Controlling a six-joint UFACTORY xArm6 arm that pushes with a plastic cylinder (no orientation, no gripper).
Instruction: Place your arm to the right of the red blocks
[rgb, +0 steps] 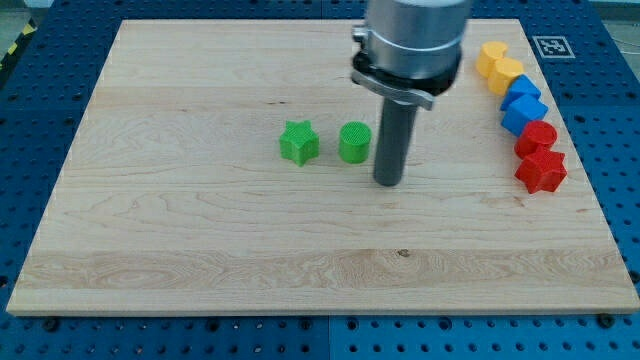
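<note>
Two red blocks sit near the board's right edge: a red rounded block (537, 136) and, just below it, a red star block (541, 171), touching each other. My tip (387, 182) rests on the board near the middle, well to the left of the red blocks and just right of the green cylinder (354, 142). A green star block (298, 142) lies further left.
Two blue blocks (522, 104) and two yellow blocks (498, 66) continue the column above the red ones along the right edge. The wooden board (200, 230) lies on a blue perforated table. A marker tag (551, 46) sits at the top right corner.
</note>
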